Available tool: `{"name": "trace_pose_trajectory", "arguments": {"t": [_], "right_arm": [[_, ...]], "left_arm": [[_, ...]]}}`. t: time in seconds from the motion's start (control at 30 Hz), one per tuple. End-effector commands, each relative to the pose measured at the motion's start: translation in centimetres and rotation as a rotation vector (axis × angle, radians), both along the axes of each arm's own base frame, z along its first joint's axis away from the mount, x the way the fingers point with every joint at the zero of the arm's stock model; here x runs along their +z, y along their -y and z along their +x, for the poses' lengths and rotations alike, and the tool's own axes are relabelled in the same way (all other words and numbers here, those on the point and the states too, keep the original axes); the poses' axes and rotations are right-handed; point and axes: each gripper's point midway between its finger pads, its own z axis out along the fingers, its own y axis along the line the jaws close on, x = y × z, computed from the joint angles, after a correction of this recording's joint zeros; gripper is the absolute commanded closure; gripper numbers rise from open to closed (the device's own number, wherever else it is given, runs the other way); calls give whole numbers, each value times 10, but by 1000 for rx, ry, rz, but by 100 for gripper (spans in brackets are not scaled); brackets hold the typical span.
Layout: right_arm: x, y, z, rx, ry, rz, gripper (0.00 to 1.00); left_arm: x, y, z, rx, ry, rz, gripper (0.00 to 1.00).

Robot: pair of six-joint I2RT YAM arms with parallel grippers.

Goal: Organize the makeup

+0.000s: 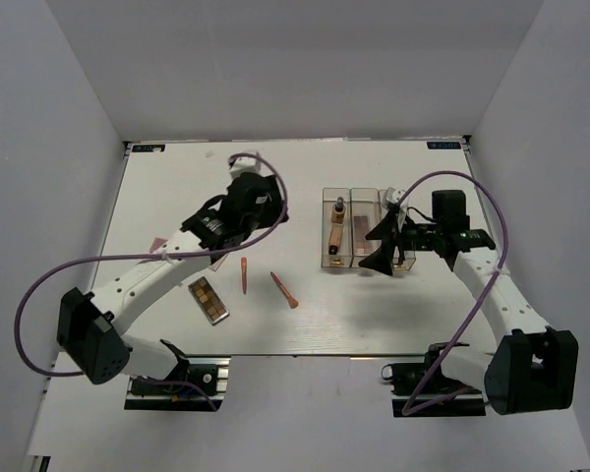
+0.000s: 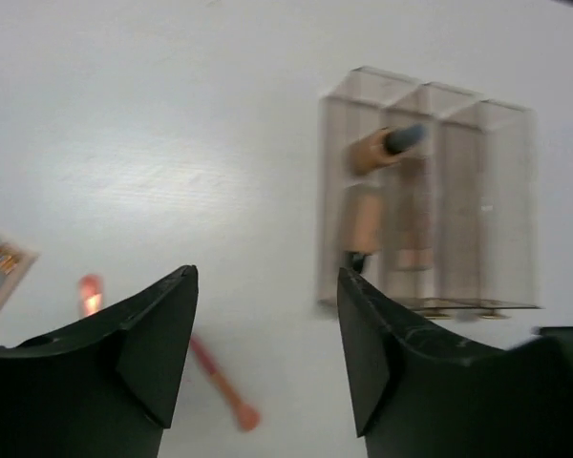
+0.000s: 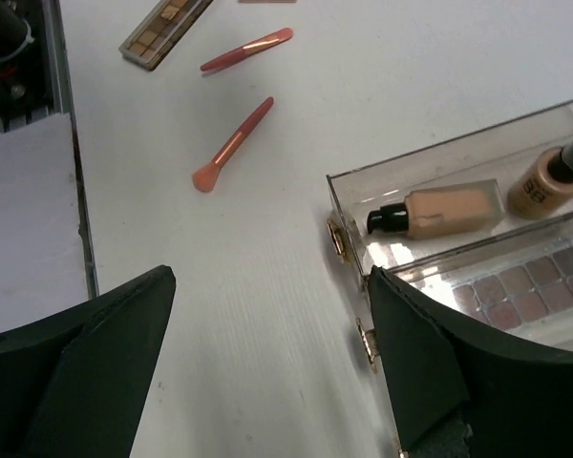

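Note:
Three clear boxes (image 1: 364,231) stand side by side right of centre. The left box holds two tan bottles (image 3: 449,210) with dark caps, and the middle box holds a pinkish palette (image 3: 525,291). A brown palette (image 1: 207,299) and two salmon-pink sticks (image 1: 244,275) (image 1: 284,289) lie on the table left of the boxes. My left gripper (image 1: 261,197) is open and empty, above the table left of the boxes (image 2: 425,200), with one stick (image 2: 220,382) below it. My right gripper (image 1: 379,246) is open and empty at the boxes' near ends.
A pinkish flat item (image 1: 158,243) shows partly from under my left arm. The white table (image 1: 177,187) has walls on three sides. The arm bases and a metal rail (image 3: 19,67) sit along the near edge.

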Motion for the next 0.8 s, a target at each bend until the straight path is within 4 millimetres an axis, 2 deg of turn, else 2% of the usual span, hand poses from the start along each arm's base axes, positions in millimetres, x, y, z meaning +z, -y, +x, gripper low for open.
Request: {"name": "trace_pose_trajectory", "arguments": {"t": [0.0,0.07,0.2,0.23,0.27,0.3,0.33,0.4,0.53,0.57,0.63,0.7,0.73,0.77], "right_arm": [[15,-10,3,74,82,-23,12],[12,-19,6,93,51,-48,12],[3,-30,13,94,0,-91,12],[0,-33,15,90,-7,-103,12],[0,-31,18,75,-8,-106,12],[0,-38,15,92,2,-110,12],[-2,-39,16,83,6,-123,12],[-6,-42,17,72,0,-140,13],[-12,-45,19,38,-4,-166,15],[-14,-45,19,32,-9,-170,18],[-16,-47,19,27,-9,-173,28],[-18,-49,18,31,-14,-178,34],[-18,-50,18,30,-18,-179,40],[-18,-50,18,30,-20,-181,41]], "left_arm": [[-34,-64,-19,143,-104,73,29],[-53,-88,-29,195,-179,113,22],[-92,-143,-43,367,-337,149,16],[-108,-150,-50,384,-391,138,16],[-115,-156,-51,421,-421,107,16],[-122,-162,-52,448,-445,89,16],[-135,-175,-56,492,-491,65,16],[-144,-192,-55,597,-524,3,16],[-146,-213,-46,701,-542,5,16],[-139,-224,-36,751,-522,-2,16],[-145,-239,-32,814,-556,28,16],[-142,-245,-20,834,-557,22,16],[-151,-248,-17,846,-584,32,16],[-154,-253,-14,862,-603,16,15]]}}
